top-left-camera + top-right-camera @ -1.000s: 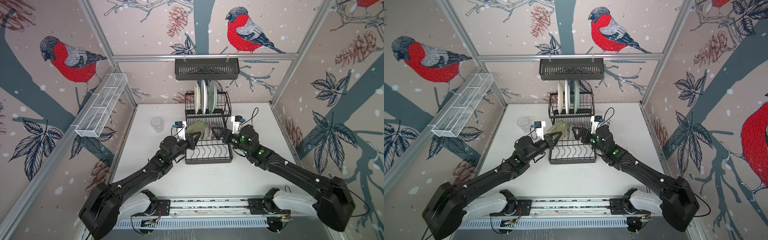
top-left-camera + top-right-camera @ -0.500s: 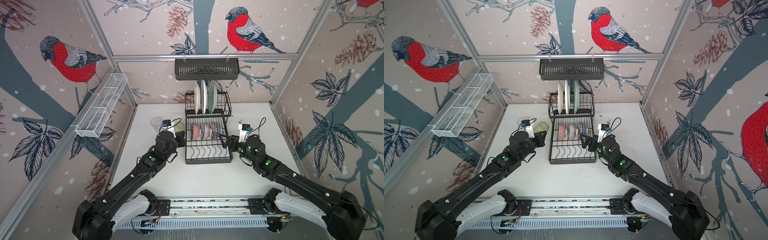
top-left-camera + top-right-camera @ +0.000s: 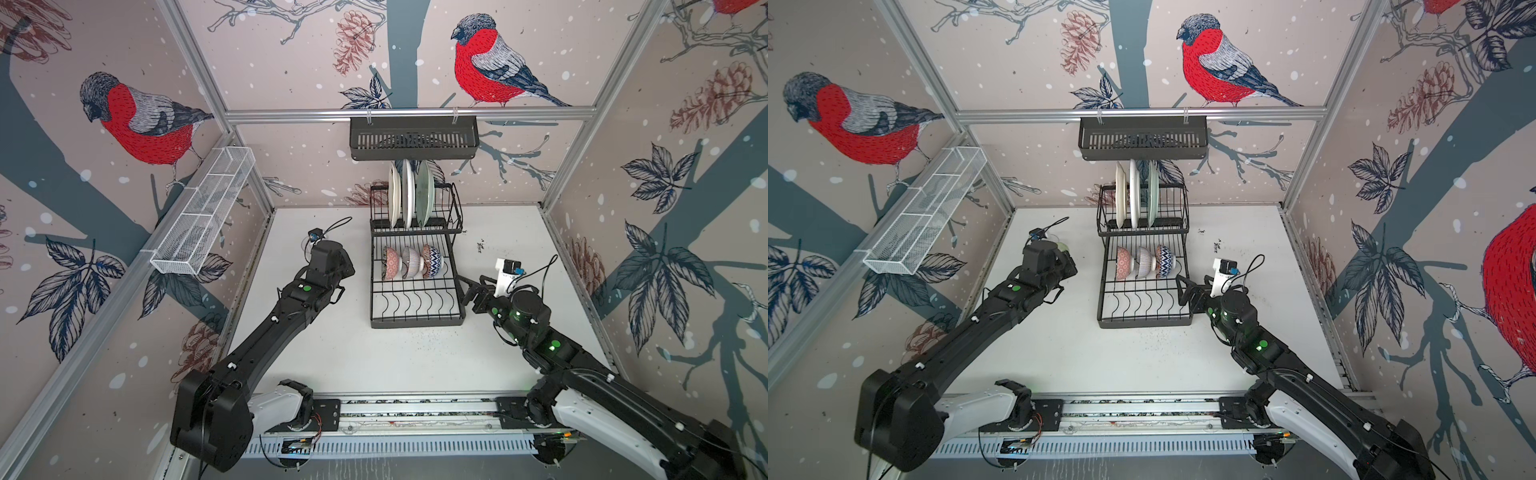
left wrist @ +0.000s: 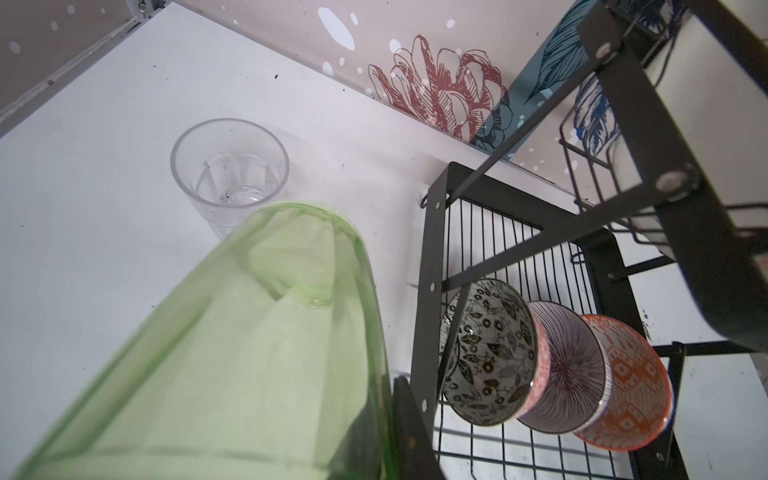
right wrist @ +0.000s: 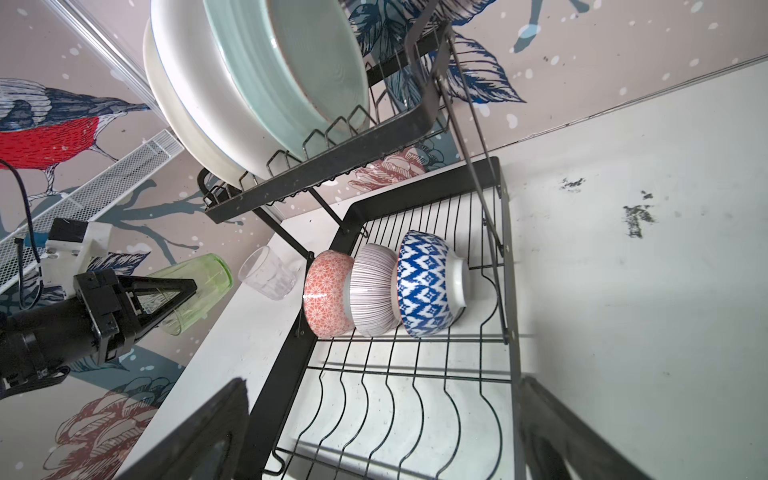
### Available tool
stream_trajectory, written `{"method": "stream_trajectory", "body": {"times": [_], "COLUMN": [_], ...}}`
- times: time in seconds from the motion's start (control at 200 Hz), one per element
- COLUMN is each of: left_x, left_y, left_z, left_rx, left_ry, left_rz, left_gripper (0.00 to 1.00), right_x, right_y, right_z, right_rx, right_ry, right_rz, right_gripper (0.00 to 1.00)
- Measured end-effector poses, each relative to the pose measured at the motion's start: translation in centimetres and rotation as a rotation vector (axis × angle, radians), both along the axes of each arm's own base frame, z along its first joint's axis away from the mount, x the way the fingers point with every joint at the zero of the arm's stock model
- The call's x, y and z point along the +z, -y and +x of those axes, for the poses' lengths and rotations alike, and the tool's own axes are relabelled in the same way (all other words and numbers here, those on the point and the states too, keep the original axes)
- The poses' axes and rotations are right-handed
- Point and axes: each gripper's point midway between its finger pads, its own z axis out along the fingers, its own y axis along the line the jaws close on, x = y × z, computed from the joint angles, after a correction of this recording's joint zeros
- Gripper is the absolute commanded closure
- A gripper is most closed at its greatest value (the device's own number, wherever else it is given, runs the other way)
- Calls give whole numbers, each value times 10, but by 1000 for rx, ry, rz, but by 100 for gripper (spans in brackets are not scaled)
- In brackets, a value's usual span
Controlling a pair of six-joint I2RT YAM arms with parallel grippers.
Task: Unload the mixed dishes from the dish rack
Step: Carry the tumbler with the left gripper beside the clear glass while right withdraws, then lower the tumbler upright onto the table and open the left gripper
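Note:
My left gripper (image 4: pixel 384 436) is shut on the wall of the green ribbed glass (image 4: pixel 249 353), which hangs tilted left of the dish rack (image 3: pixel 415 322). The clear glass (image 4: pixel 230 166) stands upright on the table just beyond it. In both top views my left wrist hides this grip. Three patterned bowls (image 3: pixel 409 262) lean on edge in the rack's lower level. The cream, white and pale green plates (image 3: pixel 409 193) stand in its upper level. My right gripper (image 5: pixel 382 382) is open and empty at the rack's right front corner (image 3: pixel 467 286).
A slotted black shelf basket (image 3: pixel 413 137) hangs on the back wall above the plates. A long white mesh basket (image 3: pixel 203 216) is fixed to the left wall. Patterned walls close in three sides, and the arms' rail (image 3: pixel 415 409) runs along the front.
My left gripper carried the green glass from over the rack leftward to beside the clear glass. My right gripper drew back from over the rack to its right side, still open.

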Motion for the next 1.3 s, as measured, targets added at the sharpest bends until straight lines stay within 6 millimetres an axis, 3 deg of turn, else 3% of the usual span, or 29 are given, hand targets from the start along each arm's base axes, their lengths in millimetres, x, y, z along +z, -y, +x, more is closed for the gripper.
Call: {"method": "stream_trajectory", "body": {"times": [0.225, 0.565, 0.79, 1.016, 1.301], "left_x": [-18, -40, -30, -25, -46], "left_y": [-19, -2, -1, 1, 6], "left_z": [34, 68, 97, 111, 119], "left_rx": [19, -36, -25, -41, -86], "left_ry": [-78, -195, -232, -268, -383], "left_rz": [5, -18, 1, 28, 63], "left_gripper": [100, 100, 100, 100, 100], "right_x": [2, -2, -9, -13, -8], "right_y": [17, 32, 35, 36, 41], "right_z": [-3, 0, 3, 5, 3], "right_rx": [-49, -93, -98, -97, -103], "right_ry": [22, 12, -8, -30, -15], "right_rz": [12, 6, 6, 19, 40], "right_gripper": [0, 1, 0, 1, 1]}}
